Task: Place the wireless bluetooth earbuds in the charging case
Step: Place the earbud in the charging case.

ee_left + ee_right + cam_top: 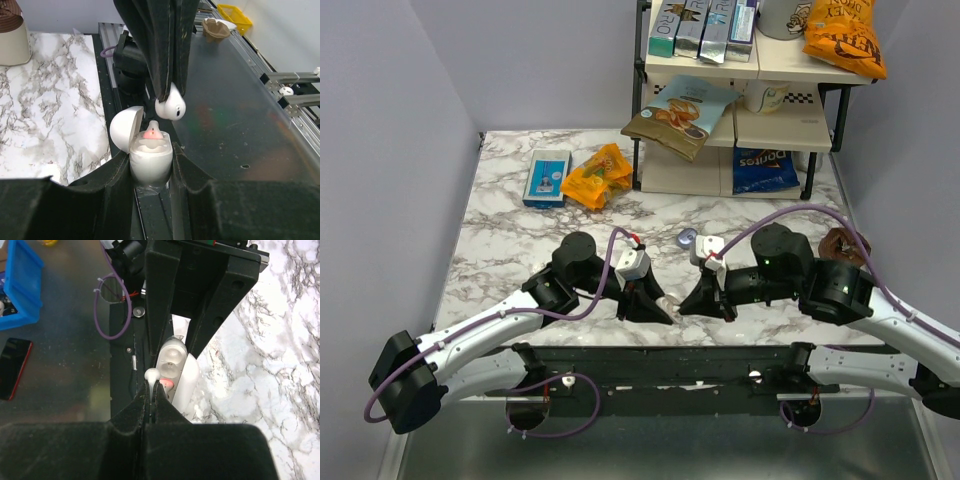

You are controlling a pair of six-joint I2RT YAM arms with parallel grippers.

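**Earbud at the mouth of the open case**

The charging case (150,159) shows white here and egg-shaped. Its lid (123,131) is flipped open to one side. It's pinched between the fingers of the left gripper (151,165), which are closed in on its body from both sides. The open mouth faces the other arm. Down inside there's a pink-red spot (151,134). Whether that's a light or part of a bud already seated, I can't tell.

Right at that mouth is one white earbud (171,106). It sits at the very tip of the right gripper (167,95), fingers clamped tight on the stem, rounded head poking out beyond them. In the left wrist view it's close to the case's rim but a sliver apart, and slightly off to one side of the opening. From the right wrist camera the bud's head lines up just short of the two pale wells inside the case.

In the top view, the two grippers meet nose to nose at the near edge of the marble table (520,250), with the case a pale speck between them. A small bluish round thing (687,238) lies on the marble just behind the right wrist. Further back on the left are a blue box (547,177) and an orange packet (597,175). A shelf rack (740,100) stacked with snack bags stands at the rear.
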